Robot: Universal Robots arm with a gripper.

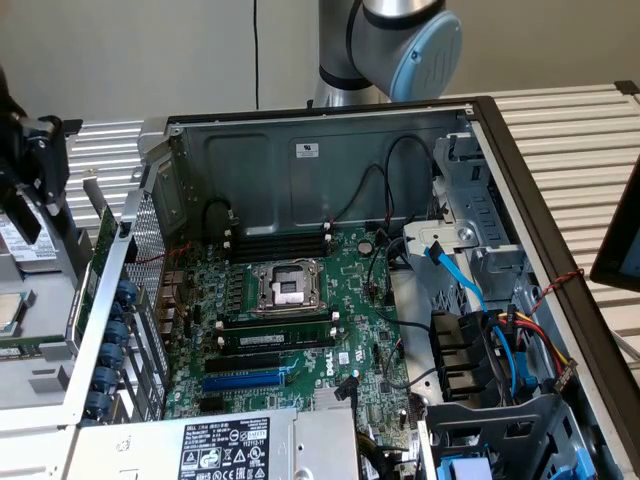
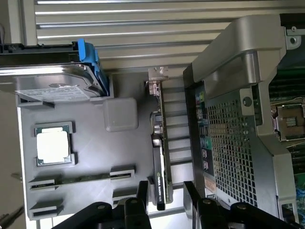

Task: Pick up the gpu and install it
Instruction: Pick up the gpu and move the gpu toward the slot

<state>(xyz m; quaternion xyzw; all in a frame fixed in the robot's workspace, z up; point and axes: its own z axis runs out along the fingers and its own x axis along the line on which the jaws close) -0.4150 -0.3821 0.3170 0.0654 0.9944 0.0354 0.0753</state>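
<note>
Your pincer (image 2: pixel 165 188) stands wide and holds nothing, with one black finger (image 2: pixel 143 193) on each side of the near end of the gpu (image 2: pixel 158 148). On the computer side a clear gap separates finger from card. The other finger sits just beside the card, and you cannot tell whether it touches. The gpu stands on edge in a grey tray (image 2: pixel 95 157) and runs straight away from the pincer, with its silver bracket (image 2: pixel 157 76) at the far end. To one side of the pincer, the same tray carries a thin RAM stick (image 2: pixel 83 179) standing on edge in its clips. A little farther out a CPU (image 2: pixel 53 145) sits in a square pocket, and past that is a hard drive (image 2: pixel 52 81) with a blue rail (image 2: pixel 93 64). On the pincer's other side, just beside the card, rises the perforated rear wall of the open computer case (image 2: pixel 233 143). Farther in, the exterior view shows the green motherboard (image 1: pixel 330 300) lying in the case, with its CPU socket (image 1: pixel 285 287) and a blue slot (image 1: pixel 245 380). The slatted counter (image 2: pixel 143 28) stretches beyond the tray.
</note>
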